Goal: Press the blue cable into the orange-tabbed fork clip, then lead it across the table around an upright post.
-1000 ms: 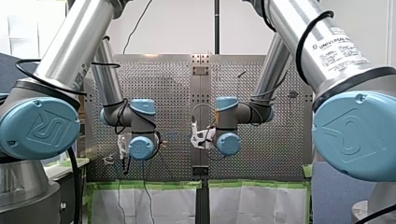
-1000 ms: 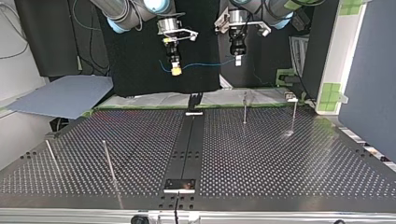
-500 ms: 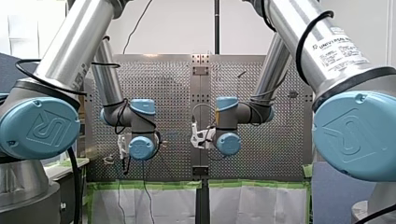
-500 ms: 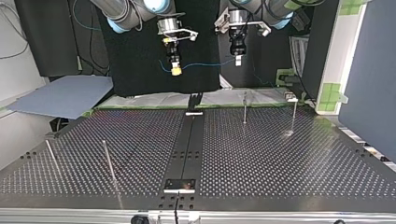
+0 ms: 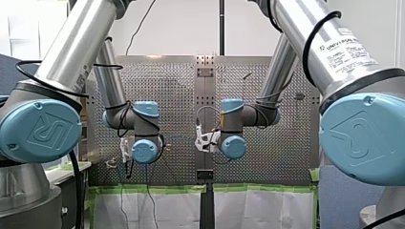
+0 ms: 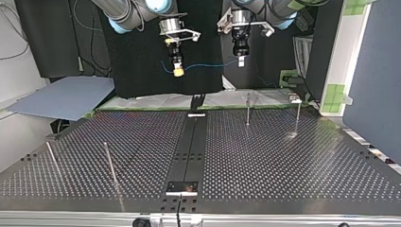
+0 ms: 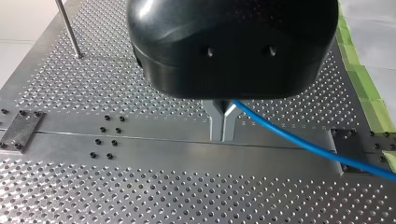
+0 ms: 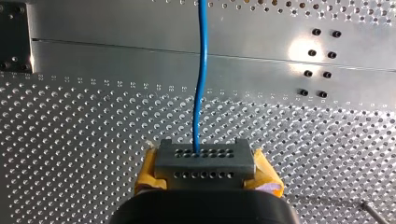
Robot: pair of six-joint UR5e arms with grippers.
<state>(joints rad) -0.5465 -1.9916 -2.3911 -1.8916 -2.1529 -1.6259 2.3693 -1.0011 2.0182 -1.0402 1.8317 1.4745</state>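
In the top view both grippers hang high above the table's far edge with the thin blue cable stretched between them. My right gripper, with yellow pads, is shut on one end; a short tail of cable curls beyond it. My left gripper is shut on the cable too. In the left wrist view the metal fingers are pressed together and the cable runs off to one side. In the right wrist view the cable leads straight ahead from the gripper. I cannot make out an orange-tabbed clip.
Thin upright posts stand on the perforated table: two at the top view's far right, two at its near left. A small fixture sits at the far right edge. A dark strip runs down the middle.
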